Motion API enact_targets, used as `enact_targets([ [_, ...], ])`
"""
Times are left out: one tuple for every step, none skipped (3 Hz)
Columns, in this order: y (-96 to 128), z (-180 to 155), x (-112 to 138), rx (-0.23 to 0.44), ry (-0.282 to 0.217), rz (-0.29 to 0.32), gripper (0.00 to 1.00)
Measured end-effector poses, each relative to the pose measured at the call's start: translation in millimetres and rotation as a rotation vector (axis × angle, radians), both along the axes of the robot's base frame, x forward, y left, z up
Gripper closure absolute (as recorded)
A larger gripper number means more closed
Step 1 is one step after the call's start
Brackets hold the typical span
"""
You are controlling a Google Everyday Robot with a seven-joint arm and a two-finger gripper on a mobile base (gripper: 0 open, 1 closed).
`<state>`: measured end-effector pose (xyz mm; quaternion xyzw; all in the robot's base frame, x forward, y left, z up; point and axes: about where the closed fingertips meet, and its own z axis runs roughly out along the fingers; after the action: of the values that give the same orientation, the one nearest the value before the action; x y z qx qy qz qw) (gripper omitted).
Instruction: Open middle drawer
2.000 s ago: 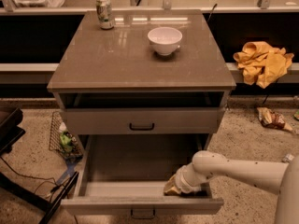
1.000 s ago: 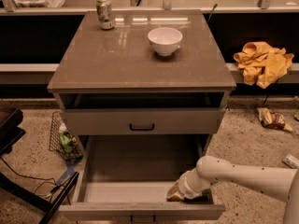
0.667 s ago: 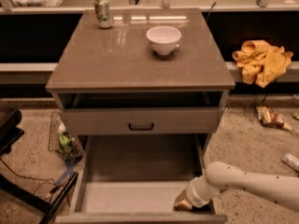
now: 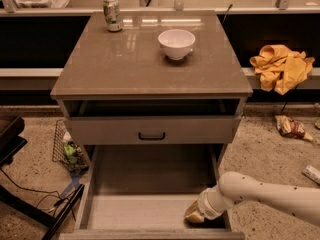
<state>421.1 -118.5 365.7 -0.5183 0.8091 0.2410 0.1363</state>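
The middle drawer [image 4: 145,211] is the wide grey-beige one pulled far out toward me, below the taller-fronted drawer [image 4: 195,130] with its black loop handle [image 4: 151,135]. Its pale inside is bare. Its front panel [image 4: 150,234] lies at the bottom edge of the view, and its handle is out of view. My gripper [image 4: 196,214] is at the end of the white arm [image 4: 270,196]. It sits inside the drawer's front right corner, right behind the front panel. The lowest drawer is hidden underneath.
On the cabinet top [image 4: 125,59] stand a white bowl [image 4: 176,43] and a can [image 4: 112,14]. A yellow cloth [image 4: 282,66] lies on the right ledge, with wrappers [image 4: 291,128] on the floor. At the left are a wire basket [image 4: 67,149], black equipment [image 4: 10,134] and cables.
The middle drawer has slid further out toward me, and its front panel and handle have dropped to the view's bottom edge. My gripper moved toward me with it.
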Motion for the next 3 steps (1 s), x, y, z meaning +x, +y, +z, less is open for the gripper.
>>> enact_targets([
  [1.1,-0.9,-1.0,0.001,0.002,0.002,0.6],
  [2.0,-1.8,-2.0,0.002,0.005,0.004,0.36],
  [3.1,-2.7,-3.1,0.003,0.007,0.006,0.12],
])
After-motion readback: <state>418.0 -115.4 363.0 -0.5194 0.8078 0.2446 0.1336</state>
